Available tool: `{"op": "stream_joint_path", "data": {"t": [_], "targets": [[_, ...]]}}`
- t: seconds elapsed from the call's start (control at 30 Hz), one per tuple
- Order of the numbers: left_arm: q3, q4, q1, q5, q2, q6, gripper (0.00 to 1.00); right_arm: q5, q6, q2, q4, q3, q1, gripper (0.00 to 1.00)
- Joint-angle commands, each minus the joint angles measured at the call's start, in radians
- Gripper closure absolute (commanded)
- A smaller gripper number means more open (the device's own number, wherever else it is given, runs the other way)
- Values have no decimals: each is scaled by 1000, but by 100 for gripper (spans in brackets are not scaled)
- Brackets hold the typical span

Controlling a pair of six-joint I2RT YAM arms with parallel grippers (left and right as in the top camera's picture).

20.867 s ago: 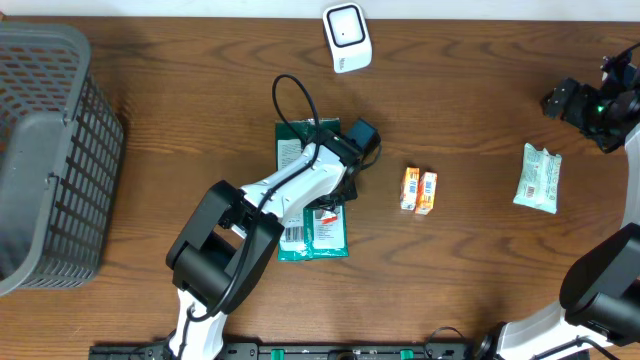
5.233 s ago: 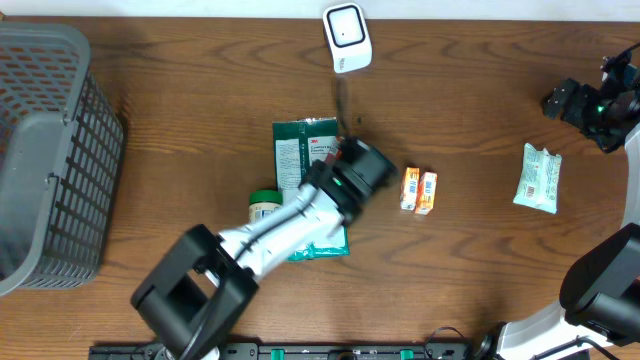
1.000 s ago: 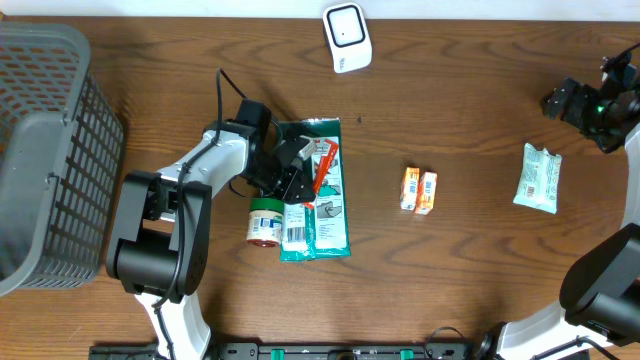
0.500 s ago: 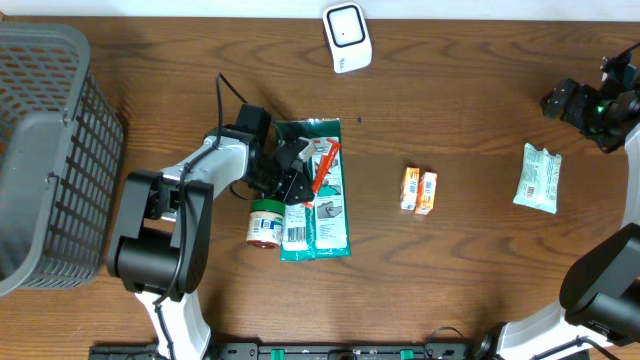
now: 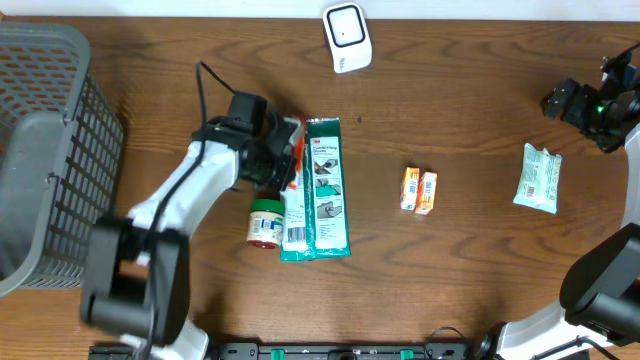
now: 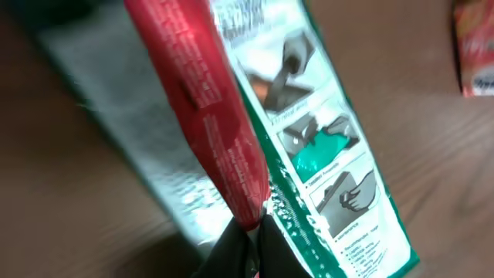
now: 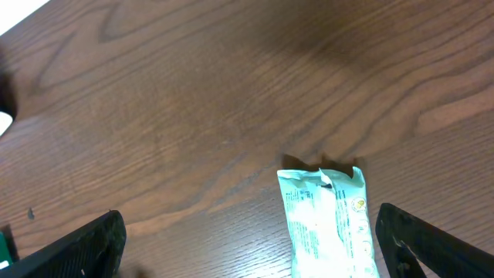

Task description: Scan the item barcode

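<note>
Red flat foil packet is pinched at its end by the closed left gripper, held just over the green printed plastic package's left side; right gripper, far right of it, gapes empty.

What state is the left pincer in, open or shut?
Shut: in the wrist view the left pincer pinches the lower end of the red packet.

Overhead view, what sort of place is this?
Likely a mock shop checkout on a wooden table: a white scanner at the far edge, a grey basket at the left, and packaged goods such as the green packet.
</note>
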Motion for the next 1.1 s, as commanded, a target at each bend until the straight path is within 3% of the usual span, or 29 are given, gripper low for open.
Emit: {"op": "stream_joint_path", "data": {"t": [0.0, 0.27, 0.47, 0.67, 0.83, 0.9, 1.07], "targets": [[21, -3, -72, -266, -98, -25, 93, 2, -10, 3, -1, -1, -2, 1], [-1, 10, -298, -756, -97, -25, 93, 2, -10, 3, -1, -1, -2, 1], [-7, 27, -386, -906, -95, -43, 93, 2, -10, 3, -1, -1, -2, 1], [-4, 64, -395, -964, -95, -21, 93, 2, -10, 3, -1, -1, -2, 1], [-3, 56, -465, -1272, -95, -8, 93, 2, -10, 3, -1, -1, -2, 1], [-3, 84, -481, -1268, -95, 10, 93, 2, -10, 3, -1, -1, -2, 1], [-3, 70, -510, -1090, -95, 19, 93, 2, -10, 3, -1, -1, -2, 1]]}}
